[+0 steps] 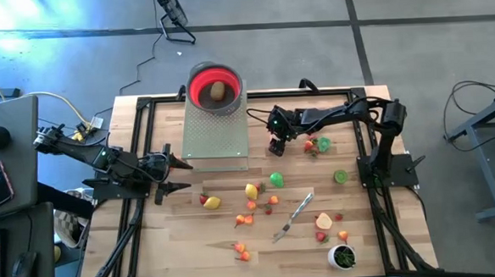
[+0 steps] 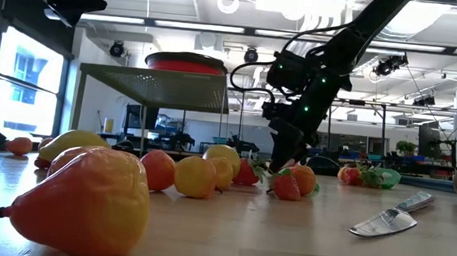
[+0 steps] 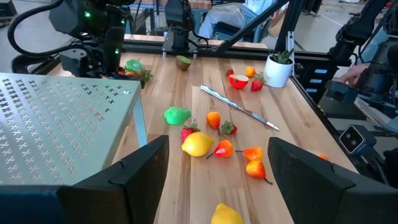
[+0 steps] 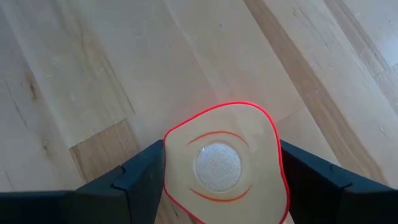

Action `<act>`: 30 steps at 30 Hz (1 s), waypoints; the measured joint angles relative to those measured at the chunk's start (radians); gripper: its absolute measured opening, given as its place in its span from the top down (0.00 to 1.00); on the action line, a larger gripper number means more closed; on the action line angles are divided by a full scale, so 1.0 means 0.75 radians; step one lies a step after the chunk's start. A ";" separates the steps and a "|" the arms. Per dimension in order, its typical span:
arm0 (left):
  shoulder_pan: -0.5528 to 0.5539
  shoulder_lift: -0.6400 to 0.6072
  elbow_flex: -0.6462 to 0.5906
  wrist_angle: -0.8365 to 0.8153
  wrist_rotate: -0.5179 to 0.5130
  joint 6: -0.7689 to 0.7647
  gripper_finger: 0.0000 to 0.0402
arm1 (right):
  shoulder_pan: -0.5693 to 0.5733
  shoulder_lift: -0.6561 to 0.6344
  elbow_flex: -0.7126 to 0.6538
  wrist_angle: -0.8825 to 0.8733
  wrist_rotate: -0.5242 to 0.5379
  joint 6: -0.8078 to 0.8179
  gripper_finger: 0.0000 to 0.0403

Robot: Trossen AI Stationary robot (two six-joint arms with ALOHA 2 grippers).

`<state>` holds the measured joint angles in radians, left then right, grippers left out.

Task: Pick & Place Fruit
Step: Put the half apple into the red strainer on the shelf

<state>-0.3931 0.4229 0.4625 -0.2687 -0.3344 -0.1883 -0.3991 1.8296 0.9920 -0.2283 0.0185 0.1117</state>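
Note:
Small toy fruit pieces (image 1: 251, 190) lie scattered over the wooden table (image 1: 168, 244), red, orange, yellow and green. A tan piece (image 1: 217, 92) sits in the red bowl (image 1: 200, 80), which stands on a perforated metal stand (image 1: 216, 132). My right gripper (image 1: 276, 150) slants down right of the stand, shut on a halved fruit (image 4: 221, 165) with a tan cut face and red rim. My left gripper (image 3: 217, 155) hovers open at the stand's left corner, with nothing between its fingers. My right gripper pinches the halved fruit between its two fingers, one on each side of the red rim (image 4: 166, 163). The fingers slant down from the table's right side. The cut face is turned toward the wrist. Whether the piece is clear of the table, I cannot tell.
A silver knife (image 1: 296, 214) lies among the fruit near the middle. A white cup with green contents (image 1: 342, 256) stands at the near right corner. A black frame (image 1: 254, 94) borders the table. Bare wood lies at the near left.

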 joint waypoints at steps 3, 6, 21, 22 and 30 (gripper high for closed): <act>0.000 0.000 0.000 0.000 0.000 0.000 0.34 | 0.000 -0.007 0.000 -0.002 -0.035 0.001 0.34; 0.000 0.000 0.000 0.000 0.001 0.000 0.34 | 0.010 -0.037 0.000 0.004 -0.060 0.011 0.34; 0.000 0.001 -0.001 0.003 0.001 -0.001 0.34 | 0.075 -0.468 0.000 0.118 0.003 0.062 0.36; 0.000 0.000 -0.001 0.004 0.001 -0.001 0.34 | 0.079 -0.496 0.000 0.143 0.022 0.067 0.36; 0.001 0.000 -0.001 0.005 0.001 -0.001 0.34 | 0.138 -0.597 0.000 0.497 0.179 0.058 0.36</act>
<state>-0.3927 0.4229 0.4622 -0.2648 -0.3340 -0.1886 -0.2955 1.3815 0.9920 0.1447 0.1528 0.1554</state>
